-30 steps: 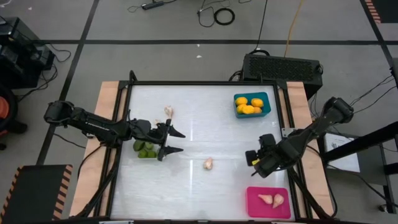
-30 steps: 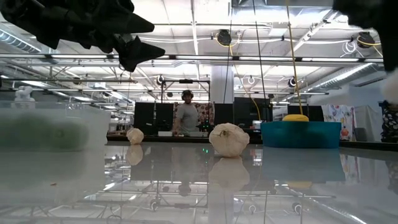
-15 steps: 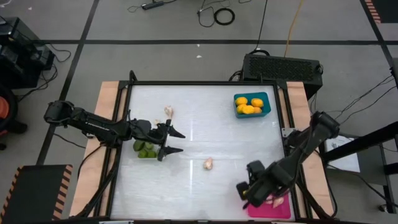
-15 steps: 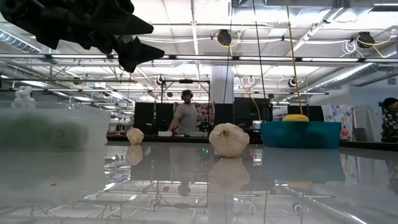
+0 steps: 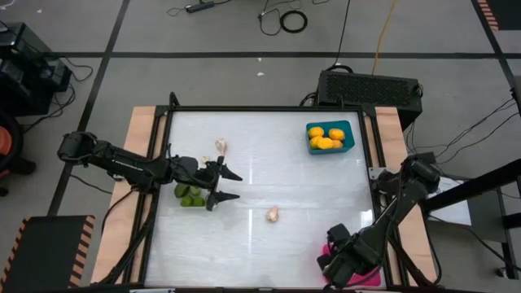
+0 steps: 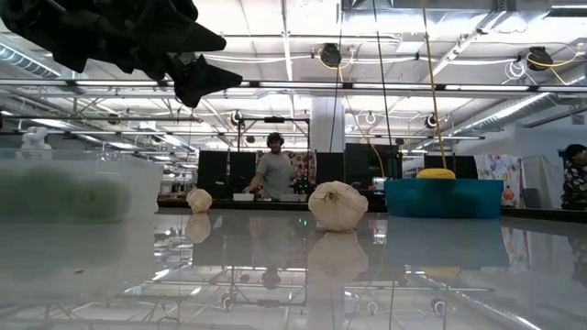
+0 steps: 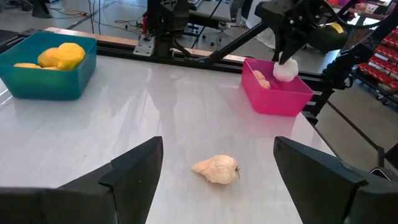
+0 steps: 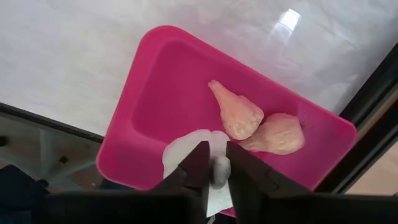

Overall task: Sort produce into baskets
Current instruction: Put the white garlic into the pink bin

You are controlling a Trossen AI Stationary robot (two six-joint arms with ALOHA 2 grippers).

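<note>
The right gripper [image 8: 214, 163] hangs over the pink tray [image 8: 155, 112] at the near right corner of the table [image 5: 269, 163]. Its fingers [image 8: 196, 163] are closed on a pale garlic bulb [image 8: 186, 148], which bulges out to one side of the fingertips. Under and just beyond the tips, two more garlic pieces [image 8: 258, 124] lie in the tray, touching each other. The held bulb is clear of the tray floor; in the left wrist view it hangs above the tray's rim, pinched in the dark fingers.

The left gripper [image 5: 228, 185] hovers over the left half of the table with its fingers [image 7: 134, 168] spread wide and nothing between them. Directly ahead of the open tips, on the bare tabletop, lies a single garlic bulb [image 7: 216, 168]. Just behind the fingers, under the gripper body, sits the clear tray [image 6: 138, 188] holding green pieces [image 5: 191, 195]. Off to one side of the tips, near the far left, another garlic [image 5: 221, 146] rests alone on the table.

The teal tray [image 5: 330, 137] stands at the far right corner, well apart from both grippers, with yellow-orange pieces [image 5: 326, 137] heaped inside.

Beyond the table, a person [image 6: 274, 170] stands in the room.
</note>
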